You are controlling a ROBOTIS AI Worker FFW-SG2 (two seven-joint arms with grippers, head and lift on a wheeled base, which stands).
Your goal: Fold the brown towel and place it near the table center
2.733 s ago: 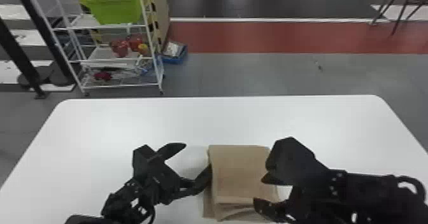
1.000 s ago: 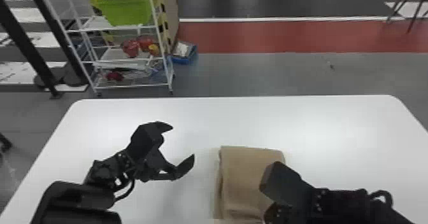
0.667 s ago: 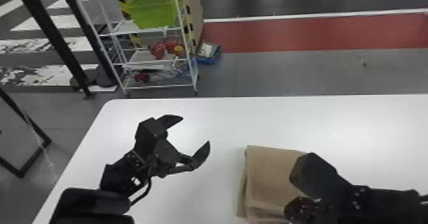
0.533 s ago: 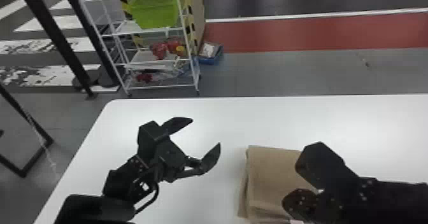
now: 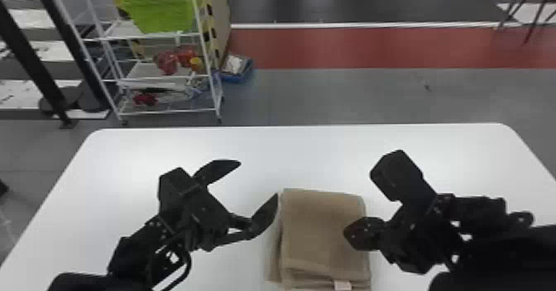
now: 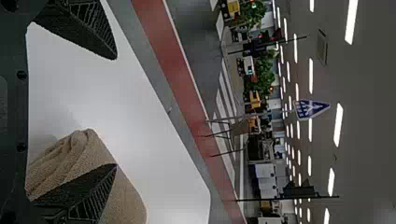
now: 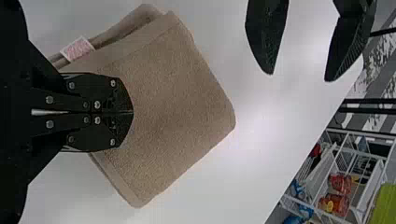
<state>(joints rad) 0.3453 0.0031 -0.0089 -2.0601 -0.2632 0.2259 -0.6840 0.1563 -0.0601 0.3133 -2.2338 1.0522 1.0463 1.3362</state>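
The brown towel point(image 5: 322, 232) lies folded into a layered rectangle near the table's front edge, its pale tag toward the robot. My left gripper point(image 5: 258, 180) stands open just left of it, holding nothing; in the left wrist view the gripper point(image 6: 114, 112) has its fingers wide apart, one in front of the towel point(image 6: 128, 200). My right gripper point(image 5: 351, 233) is over the towel's right side. In the right wrist view that gripper point(image 7: 132, 112) is shut, its fingertips together above the towel point(image 7: 182, 102), with no cloth pinched between them.
The white table point(image 5: 231, 149) extends beyond the towel to its far edge. Behind it on the floor stand a white wire shelf point(image 5: 165, 112) with a green bin point(image 5: 159, 9) and a small blue box point(image 5: 236, 77).
The left gripper went from the towel's left edge out to the left, still wide open, then came nearer again. The right gripper has pulled back a little. The head view swung left and back.
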